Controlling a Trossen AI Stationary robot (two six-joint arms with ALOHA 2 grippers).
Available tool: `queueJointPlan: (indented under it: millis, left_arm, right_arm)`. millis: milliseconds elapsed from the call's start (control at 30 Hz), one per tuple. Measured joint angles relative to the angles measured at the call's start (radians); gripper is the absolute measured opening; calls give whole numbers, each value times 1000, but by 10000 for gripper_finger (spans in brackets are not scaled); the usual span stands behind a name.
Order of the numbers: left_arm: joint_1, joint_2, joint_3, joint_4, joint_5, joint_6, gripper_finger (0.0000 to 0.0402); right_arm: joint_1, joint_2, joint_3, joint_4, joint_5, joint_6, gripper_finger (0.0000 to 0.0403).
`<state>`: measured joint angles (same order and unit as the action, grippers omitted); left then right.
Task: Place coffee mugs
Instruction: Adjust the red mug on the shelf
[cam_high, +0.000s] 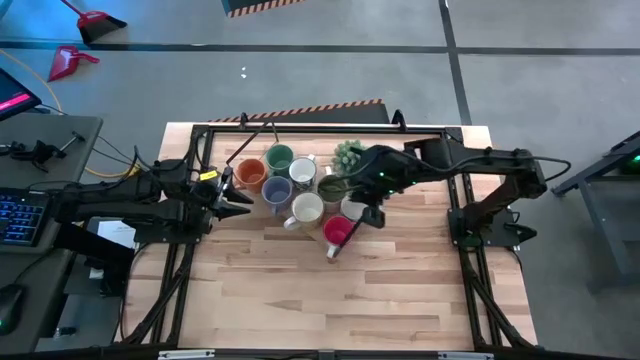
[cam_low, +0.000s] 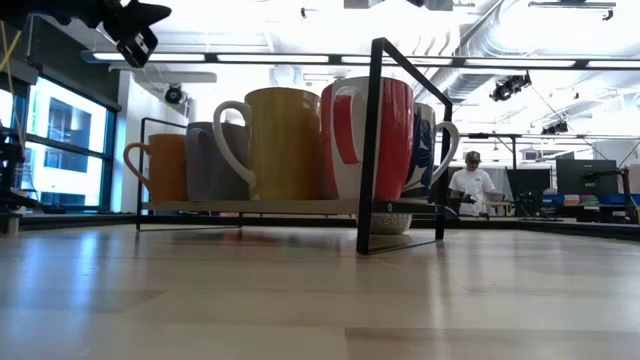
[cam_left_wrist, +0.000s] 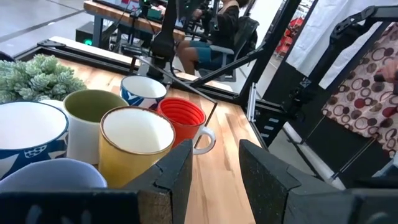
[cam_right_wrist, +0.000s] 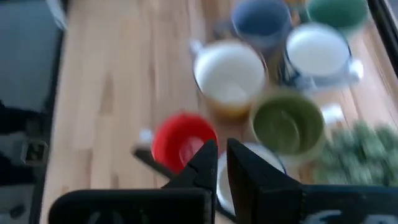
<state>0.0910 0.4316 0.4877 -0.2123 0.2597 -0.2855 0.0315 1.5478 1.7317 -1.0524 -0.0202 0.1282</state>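
red mug (cam_high: 338, 231) is the landmark; it stands on the low black rack at the near edge of the mug cluster, the outermost mug of the group, handle pointing away from the cluster toward the open desk.

right gripper (cam_high: 374, 214) hangs just beside the red mug, on its plant (cam_high: 348, 153) side and slightly above; fingers pressed together, holding nothing. in the right wrist view the closed fingertips (cam_right_wrist: 219, 154) sit between the red mug (cam_right_wrist: 182, 140) and a white mug partly hidden under them, so the red mug lies a short sideways step from the gripper, not straight beneath it.

left gripper (cam_high: 236, 196) is on the far side of the cluster from the red mug, next to the orange mug (cam_high: 250, 174); fingers spread, empty. several mugs stand between it and the red mug. judgement: the right arm is the nearer arm by a clear margin.

rest of the mugs: yellow mug with white inside (cam_high: 306, 208) touching or nearly touching the red mug; olive mug (cam_high: 331, 187), blue-grey mug (cam_high: 276, 190), green mug (cam_high: 279, 157) and a white mug (cam_high: 303, 172) farther in.

view differences: high view gives the layout and which arm is which. left wrist view shows the red mug's handle (cam_left_wrist: 205, 140) and ribbed inside, which the high view does not resolve. low view shows the mugs standing upright on a low black rack (cam_low: 400, 130), neither gripper near them; it cannot show depth between mugs. right wrist view is blurred, so the handle direction there is uncertain.
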Motion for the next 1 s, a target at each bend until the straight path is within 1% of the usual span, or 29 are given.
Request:
queueJointPlan:
  millis: [133, 267, 467, 567, 700, 800, 1000]
  left_arm:
    - [0, 0, 0, 0, 0, 0, 120]
    - [0, 0, 0, 0, -1, 0, 120]
    - [0, 0, 0, 0, -1, 0, 120]
    - [0, 0, 0, 0, -2, 0, 120]
    - [0, 0, 0, 1, -2, 0, 120]
    - [0, 0, 0, 1, -7, 0, 120]
    - [0, 0, 0, 2, -9, 0, 120]
  right_arm:
    - [1, -5, -8, -115, 17, 45, 16]
    - [10, -6, -85, -133, 16, 84, 16]
    - [44, -15, -249, -26, 12, 164, 16]
    - [85, -38, -289, 8, 15, 204, 16]
    - [148, -74, -296, 10, 40, 240, 16]
    - [196, -106, -293, 54, 42, 280, 16]
    - [285, -75, -293, 124, 27, 361, 16]
